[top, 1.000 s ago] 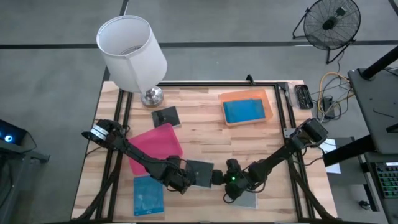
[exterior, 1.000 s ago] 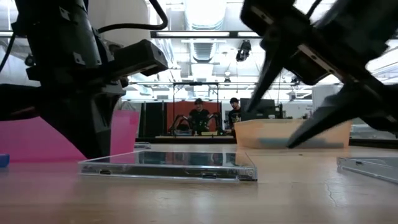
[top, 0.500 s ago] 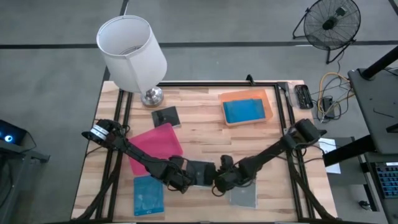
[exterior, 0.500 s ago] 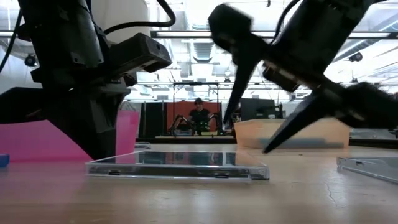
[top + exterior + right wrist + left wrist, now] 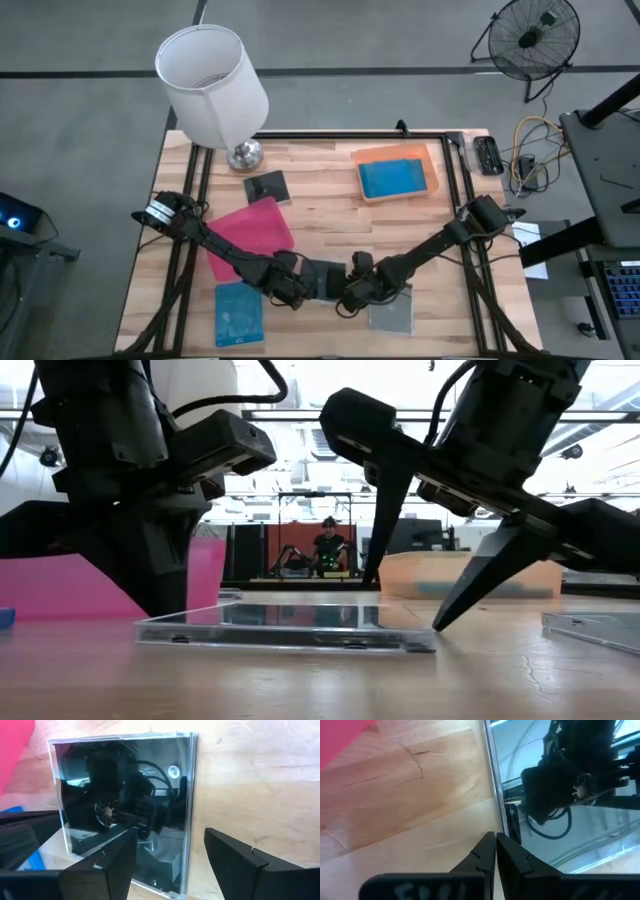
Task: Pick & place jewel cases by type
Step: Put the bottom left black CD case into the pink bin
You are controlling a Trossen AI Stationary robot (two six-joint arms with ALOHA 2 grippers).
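High view: both grippers meet at a dark jewel case (image 5: 322, 279) lying flat near the table's (image 5: 330, 215) front edge. Left gripper (image 5: 495, 851) pressed together at its left edge; right gripper (image 5: 405, 605) spread over its right edge, holding nothing.

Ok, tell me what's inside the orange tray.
The orange tray at the far right of the table holds a blue jewel case lying flat. It covers most of the tray floor, so whether more cases lie beneath it cannot be seen.

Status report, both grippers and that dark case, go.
Left gripper shut at dark case edge. Right gripper open, straddling opposite edge. Case flat on table. Nothing blocking.
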